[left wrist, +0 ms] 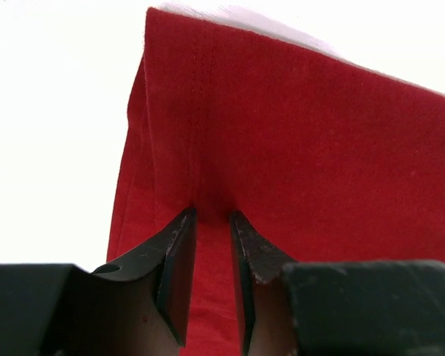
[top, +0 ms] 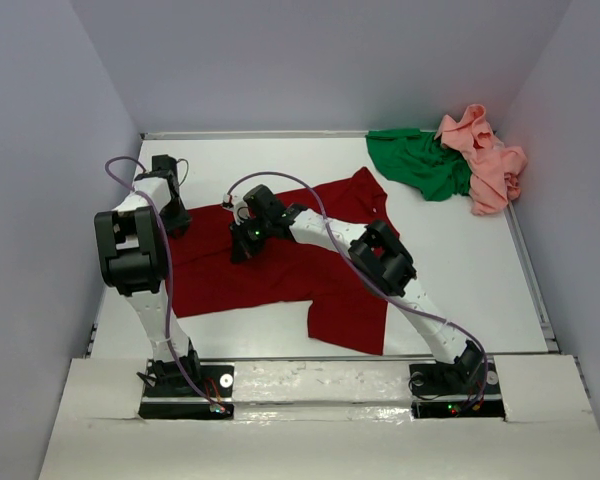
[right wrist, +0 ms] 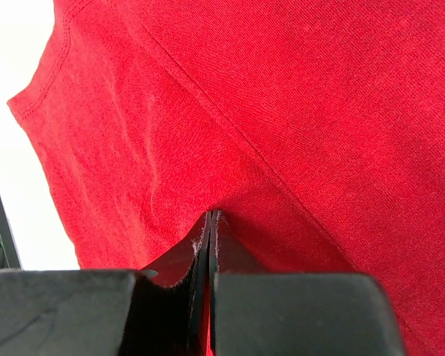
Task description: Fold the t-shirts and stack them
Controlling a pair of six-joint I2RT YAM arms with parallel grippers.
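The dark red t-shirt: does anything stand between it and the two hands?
Nothing visible does. The right hand is shut on a pinch of the dark red t-shirt; the left hand, slightly open, has its cloth at the fingertips. The green t-shirt and pink t-shirt lie together in the far right corner.

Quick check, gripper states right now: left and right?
Left gripper: fingers partly open, straddling a pucker in the dark red t-shirt; no firm grip visible.
Right gripper: shut, pinching the dark red t-shirt.
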